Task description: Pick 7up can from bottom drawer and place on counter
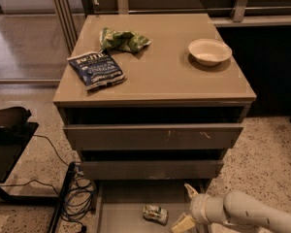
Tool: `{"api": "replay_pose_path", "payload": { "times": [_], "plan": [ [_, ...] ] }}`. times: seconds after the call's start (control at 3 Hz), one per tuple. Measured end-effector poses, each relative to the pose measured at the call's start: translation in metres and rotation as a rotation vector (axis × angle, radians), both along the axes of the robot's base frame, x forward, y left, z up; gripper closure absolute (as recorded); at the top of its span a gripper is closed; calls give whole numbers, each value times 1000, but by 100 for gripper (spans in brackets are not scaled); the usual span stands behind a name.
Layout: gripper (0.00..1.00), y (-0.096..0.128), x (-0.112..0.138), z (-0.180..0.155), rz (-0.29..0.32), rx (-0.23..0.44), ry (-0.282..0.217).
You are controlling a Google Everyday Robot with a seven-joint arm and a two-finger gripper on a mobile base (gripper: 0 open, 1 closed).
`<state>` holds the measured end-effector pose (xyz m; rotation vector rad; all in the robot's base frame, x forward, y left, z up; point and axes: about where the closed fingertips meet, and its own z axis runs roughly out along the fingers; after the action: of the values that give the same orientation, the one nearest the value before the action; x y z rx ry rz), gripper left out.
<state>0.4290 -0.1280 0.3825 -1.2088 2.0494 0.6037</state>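
The 7up can (155,214), small, whitish-silver with green marks, lies on its side on the grey floor of the open bottom drawer (121,205). My gripper (186,207) hangs over the drawer just to the right of the can, apart from it, with its two cream fingers spread open, one finger (190,190) up and one down at the frame's bottom edge. The white arm comes in from the lower right. The tan counter (169,76) is the cabinet's top.
On the counter lie a dark blue chip bag (96,69), a wrinkly green chip bag (123,39) and a white bowl (209,51). Two upper drawers (153,136) stand partly open above the can. Black cables (77,198) and a dark stand sit at the left.
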Motion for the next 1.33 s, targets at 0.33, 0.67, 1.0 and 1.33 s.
{"api": "replay_pose_path", "payload": {
  "times": [0.33, 0.67, 1.0, 1.33],
  "plan": [
    [0, 16, 12, -54, -19, 4, 40],
    [0, 17, 12, -55, -17, 6, 41],
    [0, 23, 19, -70, -11, 37, 44],
    [0, 30, 29, -94, 28, 68, 19]
  ]
}}
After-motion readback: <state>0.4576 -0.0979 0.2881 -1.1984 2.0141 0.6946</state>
